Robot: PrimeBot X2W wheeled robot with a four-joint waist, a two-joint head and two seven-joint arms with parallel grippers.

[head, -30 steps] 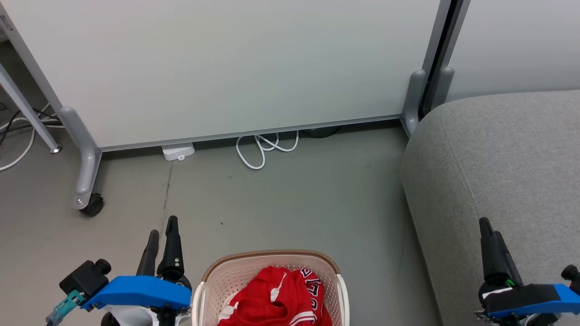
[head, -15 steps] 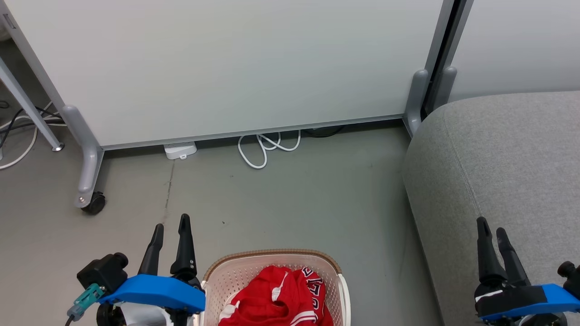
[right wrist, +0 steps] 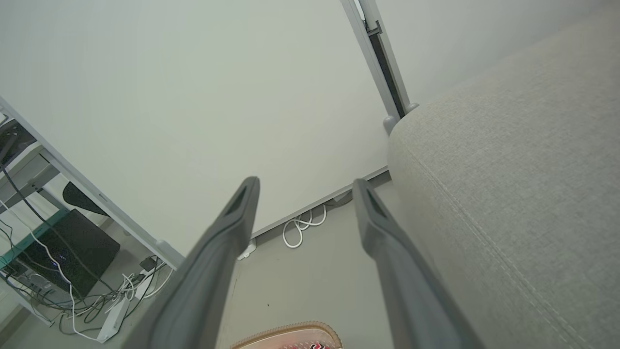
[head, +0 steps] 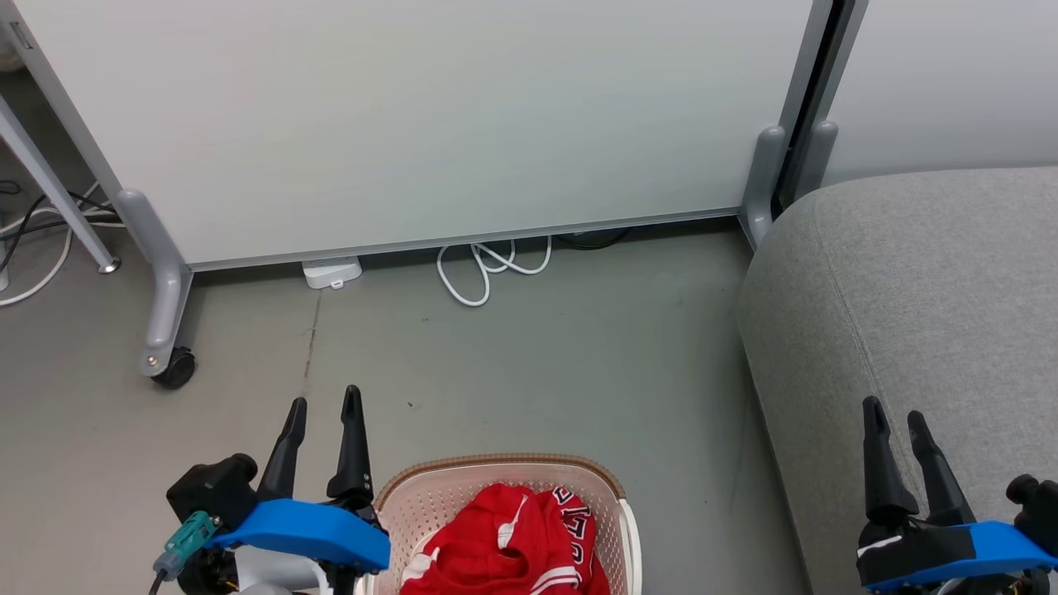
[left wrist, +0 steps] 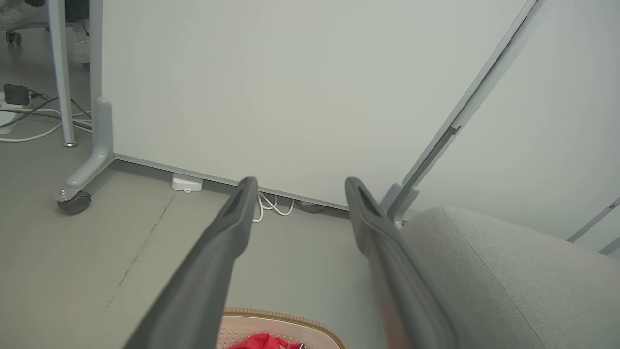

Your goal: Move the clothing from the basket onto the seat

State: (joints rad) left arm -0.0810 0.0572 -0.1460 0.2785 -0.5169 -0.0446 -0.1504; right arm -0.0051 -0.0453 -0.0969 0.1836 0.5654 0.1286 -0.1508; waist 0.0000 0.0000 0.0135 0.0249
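The clothing [head: 504, 545] is a crumpled red jersey with white trim and lettering, lying inside the basket [head: 496, 461] at the bottom centre of the head view. The cream basket has a brown rim. My left gripper [head: 325, 397] hangs open just left of the basket, fingers pointing away from me. My right gripper [head: 891, 407] is open over the front left part of the grey seat [head: 926, 289]. In the left wrist view the left gripper [left wrist: 300, 180] frames bare floor, with the basket rim [left wrist: 286, 317] below. The right gripper [right wrist: 305, 180] holds nothing beside the seat [right wrist: 508, 169].
A pale partition panel [head: 413, 124] on grey legs stands across the back, with a caster [head: 173, 368] at its left foot. A looped white cable [head: 488, 268] and a white adapter [head: 332, 272] lie at its base. Grey floor [head: 537, 372] separates basket and seat.
My left gripper has shifted right, closer to the basket's rim. The right gripper has turned so both of its fingers now show apart. The head camera has drifted slightly.
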